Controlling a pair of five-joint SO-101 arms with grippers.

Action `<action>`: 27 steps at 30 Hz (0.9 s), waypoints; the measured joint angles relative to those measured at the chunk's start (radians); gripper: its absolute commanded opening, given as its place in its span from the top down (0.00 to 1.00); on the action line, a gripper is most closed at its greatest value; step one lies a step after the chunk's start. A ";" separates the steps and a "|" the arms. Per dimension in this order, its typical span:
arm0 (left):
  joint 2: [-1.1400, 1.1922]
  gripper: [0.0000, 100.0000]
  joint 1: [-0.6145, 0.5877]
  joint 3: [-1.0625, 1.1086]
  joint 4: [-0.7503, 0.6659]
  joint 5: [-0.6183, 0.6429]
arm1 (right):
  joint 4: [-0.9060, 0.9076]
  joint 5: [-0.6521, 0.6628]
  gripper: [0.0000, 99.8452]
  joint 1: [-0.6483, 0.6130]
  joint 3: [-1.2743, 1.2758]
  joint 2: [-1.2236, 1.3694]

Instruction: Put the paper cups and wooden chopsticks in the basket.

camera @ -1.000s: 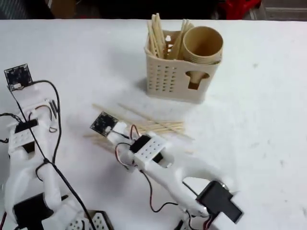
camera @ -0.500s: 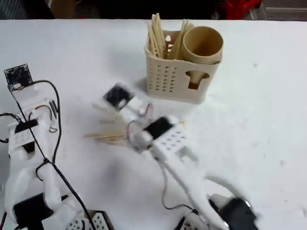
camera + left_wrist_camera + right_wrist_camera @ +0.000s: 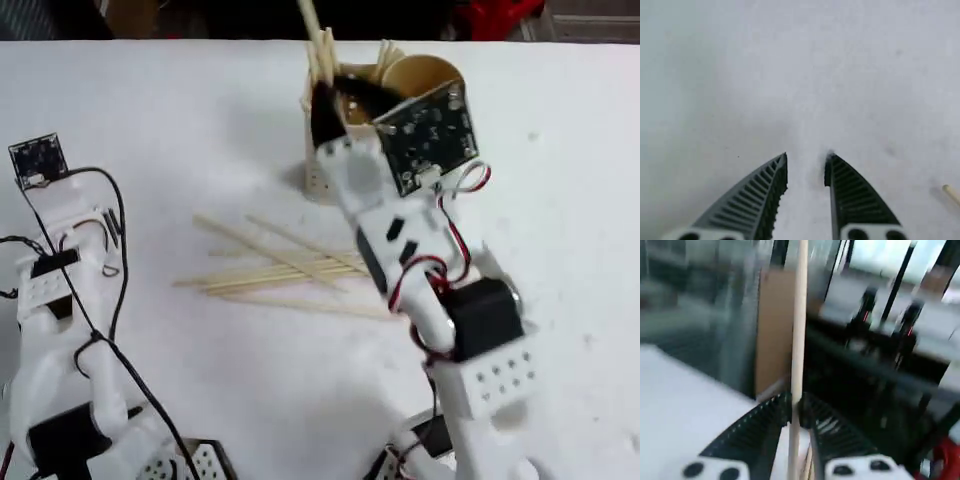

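Observation:
My right gripper [image 3: 330, 100] is raised over the cream basket [image 3: 322, 170] at the back of the table, shut on one wooden chopstick [image 3: 799, 325] that stands upright between the fingers. That chopstick's top [image 3: 306, 12] pokes up past the table's far edge. The basket holds more chopsticks [image 3: 325, 52] and stacked paper cups [image 3: 420, 72]. Several loose chopsticks [image 3: 275, 268] lie on the table in front of the basket. My left gripper [image 3: 806, 161] rests low over bare table at the left, fingers slightly apart with nothing between them. A chopstick tip [image 3: 951, 194] shows beside it.
The white table [image 3: 560, 200] is bare on the right side. The left arm's body and cables [image 3: 70, 300] take up the front left corner. Dark furniture and a cardboard box [image 3: 771, 330] stand beyond the table's far edge.
The right arm rose from the loose chopsticks in front of the basket, swung back and up, and now holds one chopstick upright over the basket. The left arm has stayed still.

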 measured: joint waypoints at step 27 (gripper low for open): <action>0.000 0.86 0.000 0.000 0.000 0.000 | -0.463 0.000 0.89 0.095 0.015 0.345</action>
